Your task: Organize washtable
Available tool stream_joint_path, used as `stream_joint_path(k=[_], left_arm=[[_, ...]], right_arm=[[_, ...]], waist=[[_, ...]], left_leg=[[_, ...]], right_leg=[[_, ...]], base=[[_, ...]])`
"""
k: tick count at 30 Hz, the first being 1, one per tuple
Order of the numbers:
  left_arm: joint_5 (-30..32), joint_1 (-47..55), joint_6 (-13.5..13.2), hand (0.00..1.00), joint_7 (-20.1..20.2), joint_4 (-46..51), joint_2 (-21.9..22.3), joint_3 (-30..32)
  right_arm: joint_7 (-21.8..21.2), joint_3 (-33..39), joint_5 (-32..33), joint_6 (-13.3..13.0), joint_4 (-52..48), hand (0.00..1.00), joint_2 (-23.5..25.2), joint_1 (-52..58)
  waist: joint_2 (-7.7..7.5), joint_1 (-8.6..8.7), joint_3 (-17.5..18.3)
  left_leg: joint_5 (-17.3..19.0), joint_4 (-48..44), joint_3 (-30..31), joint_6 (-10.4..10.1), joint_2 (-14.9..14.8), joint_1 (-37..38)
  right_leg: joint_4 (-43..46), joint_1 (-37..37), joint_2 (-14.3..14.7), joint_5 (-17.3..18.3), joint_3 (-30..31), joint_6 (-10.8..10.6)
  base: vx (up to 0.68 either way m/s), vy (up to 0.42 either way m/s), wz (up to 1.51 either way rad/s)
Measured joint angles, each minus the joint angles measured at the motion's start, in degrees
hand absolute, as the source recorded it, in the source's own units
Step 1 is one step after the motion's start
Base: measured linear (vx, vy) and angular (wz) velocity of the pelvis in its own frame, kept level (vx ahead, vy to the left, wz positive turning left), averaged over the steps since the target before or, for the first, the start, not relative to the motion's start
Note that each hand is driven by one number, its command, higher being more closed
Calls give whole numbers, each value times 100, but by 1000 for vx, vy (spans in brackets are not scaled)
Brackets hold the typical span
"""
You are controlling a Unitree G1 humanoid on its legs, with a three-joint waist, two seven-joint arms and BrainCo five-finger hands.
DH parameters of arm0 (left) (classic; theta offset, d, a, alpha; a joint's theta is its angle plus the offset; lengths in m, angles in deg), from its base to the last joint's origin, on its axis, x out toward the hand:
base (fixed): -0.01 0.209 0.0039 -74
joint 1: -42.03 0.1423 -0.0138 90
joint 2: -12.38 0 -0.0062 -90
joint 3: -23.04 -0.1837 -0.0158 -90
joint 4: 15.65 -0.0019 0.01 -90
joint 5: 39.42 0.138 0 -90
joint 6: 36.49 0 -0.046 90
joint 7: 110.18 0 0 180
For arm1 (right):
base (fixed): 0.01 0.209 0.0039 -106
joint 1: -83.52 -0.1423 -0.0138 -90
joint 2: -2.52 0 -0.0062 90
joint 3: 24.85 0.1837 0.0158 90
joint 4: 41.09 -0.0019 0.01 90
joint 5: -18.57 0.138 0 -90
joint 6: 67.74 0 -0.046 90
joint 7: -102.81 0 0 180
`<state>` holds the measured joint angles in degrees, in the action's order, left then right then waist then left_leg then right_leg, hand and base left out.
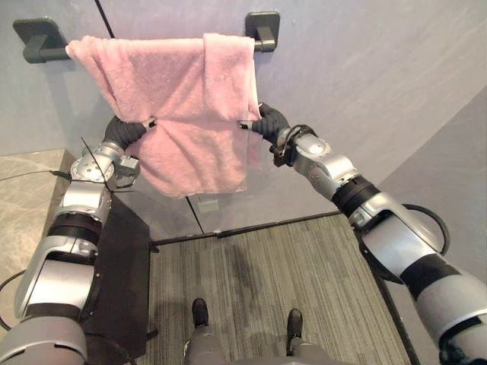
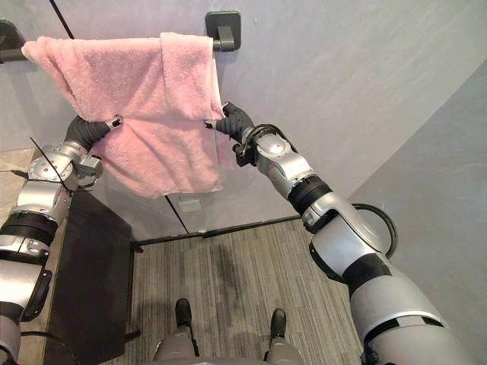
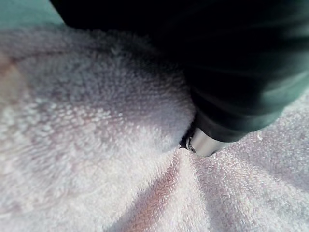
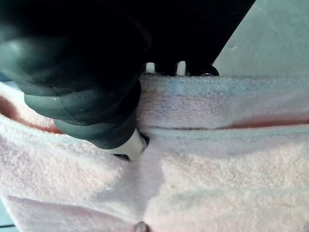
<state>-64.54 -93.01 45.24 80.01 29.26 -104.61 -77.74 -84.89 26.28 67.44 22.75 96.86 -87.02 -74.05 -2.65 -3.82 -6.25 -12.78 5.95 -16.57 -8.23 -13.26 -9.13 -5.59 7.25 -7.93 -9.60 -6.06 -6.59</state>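
The biggest part of the job looks done to me. The pink towel point(image 1: 183, 91) hangs over the dark rail point(image 1: 47, 52) on the grey wall point(image 1: 365, 76), covering most of the rail, with one layer doubled over at its right end. What is left, as I judge it, is tidying. The cloth hangs uneven and its lower edge slants, so it wants squaring up before I let go. A corner of the stone counter point(image 1: 23, 198) shows at my left, too little to say whether anything waits there.

My left hand point(image 1: 124, 131) pinches the towel's left edge below the rail, and my wrist view has a fingertip sunk in puckered cloth. My right hand point(image 1: 270, 122) pinches the right edge in the same way.

Counted, large to small: two walls, one counter, one towel, one rail, two hands of mine, and two brackets, the left bracket point(image 1: 36, 34) and the right bracket point(image 1: 263, 29)
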Motion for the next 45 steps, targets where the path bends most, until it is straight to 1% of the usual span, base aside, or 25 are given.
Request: stream_joint_path(k=[1, 2, 4, 7, 11, 14, 16, 17, 20, 22, 24, 26, 29, 32, 34, 36, 37, 39, 40, 41, 43, 45], left_arm=[[-2, -4, 28, 0, 0, -37, 15, 51], [-3, -7, 37, 0, 0, -111, 15, 95], [-6, -9, 63, 0, -1, -203, 14, 256], [-21, -19, 89, 0, -2, -293, 7, 263], [-256, -18, 115, 0, -16, -340, -21, 262], [-573, 50, 160, 0, -125, -357, -157, 263], [-731, 239, 162, 0, -252, -300, -385, 267], [-833, 397, 162, 0, -296, -156, -512, 292], [-1103, 701, 151, 0, -298, 161, -646, 483], [-1276, 839, 141, 0, -275, 349, -702, 489], [-1459, 972, 117, 0, -263, 545, -705, 493], [-1496, 1056, 97, 0, -246, 649, -712, 523], [-1587, 1160, 51, 0, -162, 695, -761, 770], [-1586, 1254, 19, 0, -161, 852, -881, 930], [-1583, 1257, 14, 0, -187, 861, -941, 1099], [-1572, 1257, -10, 0, -329, 856, -944, 1512], [-1569, 1256, -60, 0, -511, 850, -945, 1840], [-1570, 1255, -200, 0, -925, 823, -948, 2449], [-1570, 1255, -235, 0, -1019, 821, -952, 2555], [-1532, 1254, -275, 0, -1199, 822, -955, 2735], [-1297, 1254, -405, 0, -1752, 860, -954, 3267], [-1227, 1257, -421, 0, -1950, 1013, -949, 3529]], right_arm=[[0, 0, 0, 0, 2, 100, 13, 0], [0, 0, 0, 0, 11, 0, 13, 0], [1, 2, 0, 0, 20, 0, 12, 0], [11, 19, 4, 0, 183, 0, -5, 2], [28, 103, 12, -1, 246, 0, -147, 48], [169, 276, 38, -2, 245, 0, -372, 198], [260, 309, 134, -3, 243, 0, -677, 335], [286, 375, 143, -2, 243, 0, -845, 436], [305, 504, 230, -3, 237, 0, -1123, 598], [297, 530, 236, -3, 206, 0, -1222, 641], [297, 704, 238, -4, 196, 0, -1300, 699], [295, 747, 238, -5, -4, 0, -1420, 761], [284, 770, 237, -15, -234, 0, -1495, 868], [293, 1052, 233, -15, -283, 0, -1534, 1042], [367, 1346, 223, -18, -518, 0, -1584, 1205], [423, 1703, 214, -34, -908, 0, -1665, 1349], [471, 1941, 175, -87, -1134, 0, -1716, 1393], [632, 2425, 82, -331, -1529, 0, -1756, 1471], [659, 2527, 55, -401, -1610, 0, -1759, 1497], [716, 2664, 43, -471, -1769, 0, -1765, 1539], [987, 2929, -27, -702, -2431, 0, -1740, 1736], [1111, 3113, -88, -791, -2873, 0, -1734, 1839]], waist=[[-4, 1, 1], [-12, 3, 5], [-28, 12, 9], [-39, -6, 13], [-39, 1, 13], [-39, 3, 13], [-39, 0, 13], [-39, -4, 13], [-38, -1, 12], [-37, 1, 12], [-34, 8, 10], [-30, -6, 8], [-27, -3, 6], [-17, -21, 0], [-5, -16, -1], [8, -7, -2], [24, -1, 0], [64, 26, 14], [76, 22, 22], [96, 19, 33], [158, 9, 78], [206, 4, 116]], left_leg=[[-1, 0, 0, 1, 0, 0], [-1, 0, -1, 1, 0, 0], [-2, 0, -1, 3, -1, 0], [-1, 0, 2, 2, 0, 0], [1, 0, 16, -1, 0, 0], [2, 0, 49, -2, 1, -4], [3, 0, 59, -3, 1, -11], [3, 0, 70, -3, 0, -16], [3, 0, 81, -2, 1, -21], [3, 0, 83, -2, 1, -21], [5, 0, 102, -5, 2, -20], [6, 0, 130, -5, 3, -20], [8, -1, 160, -5, 9, -20], [10, -1, 167, -3, 17, -20], [10, -1, 194, -3, 20, -19], [10, -1, 204, -3, 21, -19], [10, -2, 210, -3, 21, -19], [9, -6, 221, -4, 33, 23], [9, -7, 221, -5, 34, 38], [19, -9, 222, -17, 34, 64], [70, -20, 231, -80, 33, 127], [88, -4, 234, -86, 29, 123]], right_leg=[[0, 0, 1, 0, 0, 0], [0, 0, 1, 0, 0, 0], [0, 1, 1, 0, 0, 0], [0, -1, 0, 0, -3, 0], [0, -5, -1, 2, -10, -1], [-1, -8, -2, 7, -19, -1], [-1, -7, -3, 25, -29, 17], [-1, -10, -3, 29, -41, 14], [-2, -19, -4, 34, -65, 16], [-2, -25, -5, 34, -72, 16], [-3, -62, -6, 41, -126, 17], [-4, -85, -6, 47, -154, 17], [-5, -109, -10, 58, -184, 14], [-6, -119, -18, 59, -195, 15], [-7, -142, -20, 62, -226, 12], [-13, -149, -21, 64, -237, 12], [-18, -154, -21, 64, -245, 12], [-17, -201, -20, 73, -258, 0], [-20, -217, -21, 81, -258, -10], [-22, -244, -21, 95, -262, -15], [-25, -312, -20, 153, -280, -6], [-27, -313, -27, 159, -288, 0]], base=[[0, 0, 0], [0, 0, 0], [0, 0, 0], [0, 0, 0], [0, 0, 0], [0, 0, 0], [0, 0, 0], [0, 0, 4], [0, 0, 1], [0, 0, 3], [-7, -9, 9], [-20, -26, 9], [-27, -31, 6], [-7, -10, 2], [-21, -31, 7], [-8, -11, 2], [0, 0, 0], [-7, -18, 1], [0, 0, 0], [0, 0, 0], [6, -33, 3], [4, -18, 2]])
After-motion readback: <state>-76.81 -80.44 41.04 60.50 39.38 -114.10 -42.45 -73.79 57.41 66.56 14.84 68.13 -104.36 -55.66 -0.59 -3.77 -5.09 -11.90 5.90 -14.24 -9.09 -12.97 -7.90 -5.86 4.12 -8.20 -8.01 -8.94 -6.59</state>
